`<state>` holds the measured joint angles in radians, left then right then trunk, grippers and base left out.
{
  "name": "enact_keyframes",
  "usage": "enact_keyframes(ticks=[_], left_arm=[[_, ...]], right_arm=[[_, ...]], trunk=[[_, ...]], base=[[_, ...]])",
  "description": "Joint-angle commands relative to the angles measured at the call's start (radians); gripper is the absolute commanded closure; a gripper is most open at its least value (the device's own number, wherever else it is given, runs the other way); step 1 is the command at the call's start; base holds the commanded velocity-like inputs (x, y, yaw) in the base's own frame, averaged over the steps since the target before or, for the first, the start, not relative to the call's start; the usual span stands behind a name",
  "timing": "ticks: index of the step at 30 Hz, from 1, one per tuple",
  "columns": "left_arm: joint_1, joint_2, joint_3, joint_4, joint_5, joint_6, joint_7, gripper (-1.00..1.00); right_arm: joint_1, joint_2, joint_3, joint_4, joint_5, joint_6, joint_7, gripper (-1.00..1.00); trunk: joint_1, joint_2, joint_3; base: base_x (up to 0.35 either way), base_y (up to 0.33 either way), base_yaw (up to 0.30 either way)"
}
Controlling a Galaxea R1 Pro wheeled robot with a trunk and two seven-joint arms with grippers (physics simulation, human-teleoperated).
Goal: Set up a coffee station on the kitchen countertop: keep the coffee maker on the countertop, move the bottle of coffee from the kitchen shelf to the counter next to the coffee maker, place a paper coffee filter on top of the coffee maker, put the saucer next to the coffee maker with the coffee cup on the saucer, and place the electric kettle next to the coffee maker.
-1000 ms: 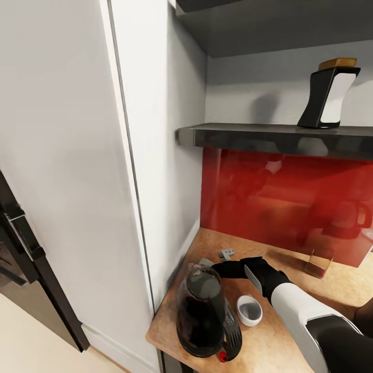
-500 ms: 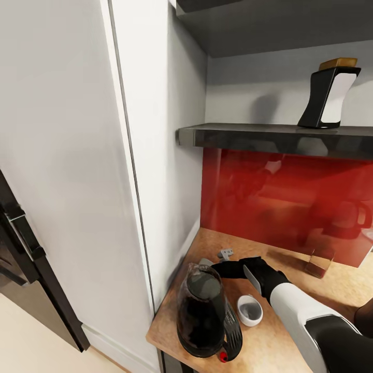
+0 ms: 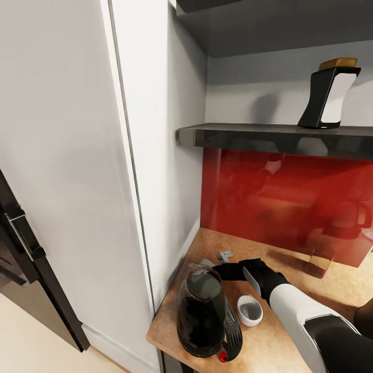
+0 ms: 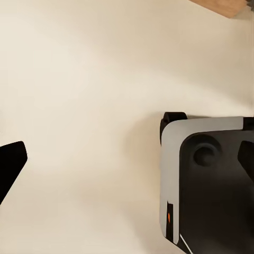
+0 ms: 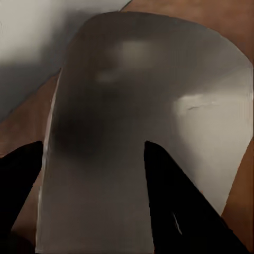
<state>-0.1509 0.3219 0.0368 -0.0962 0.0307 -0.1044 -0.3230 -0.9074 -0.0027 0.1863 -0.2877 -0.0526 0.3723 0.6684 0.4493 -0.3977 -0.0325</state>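
1. Countertop (image 3: pixel 290 331) in the head view carries the dark glass electric kettle (image 3: pixel 203 313) at its near corner, beside the white cabinet wall (image 3: pixel 166 155).
2. We see a small white cup (image 3: pixel 249 310) just right of the kettle, apparently apart from it.
3. Right gripper (image 3: pixel 228 270) sits just behind the kettle, black fingers reaching toward a small grey part (image 3: pixel 225 254) on the counter. From the head view we cannot tell whether they touch.
4. In the right wrist view the fingers (image 5: pixel 174 211) stand spread on either side of a grey rounded surface (image 5: pixel 148 132); what it is, and whether they touch it, we cannot tell.
5. Left gripper: one black fingertip (image 4: pixel 8 166) shows over pale floor (image 4: pixel 79 106) beside the robot's base (image 4: pixel 206 180); open or closed, we cannot tell.
6. Black-and-white bottle of coffee stands on the shelf (image 3: pixel 259 134) above the red backsplash (image 3: pixel 285 202); a small glass (image 3: pixel 318 261) sits on the counter near that backsplash.
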Motion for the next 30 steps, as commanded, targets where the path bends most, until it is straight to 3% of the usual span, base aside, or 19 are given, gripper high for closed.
enact_keyframes(ticks=[1,30], left_arm=[[-0.001,0.0,0.004,0.001,0.003,-0.001,-0.005,-1.0],[-0.001,0.0,0.003,0.001,0.003,-0.001,-0.005,-1.0]], right_arm=[[-0.001,0.0,0.002,0.0,-0.004,0.008,0.0,1.0],[-0.001,0.0,0.0,-0.01,-0.003,0.01,0.0,1.0]], trunk=[[0.001,-0.002,-0.002],[0.001,-0.002,-0.002]], base=[[0.0,0.0,0.0],[0.0,0.0,0.0]])
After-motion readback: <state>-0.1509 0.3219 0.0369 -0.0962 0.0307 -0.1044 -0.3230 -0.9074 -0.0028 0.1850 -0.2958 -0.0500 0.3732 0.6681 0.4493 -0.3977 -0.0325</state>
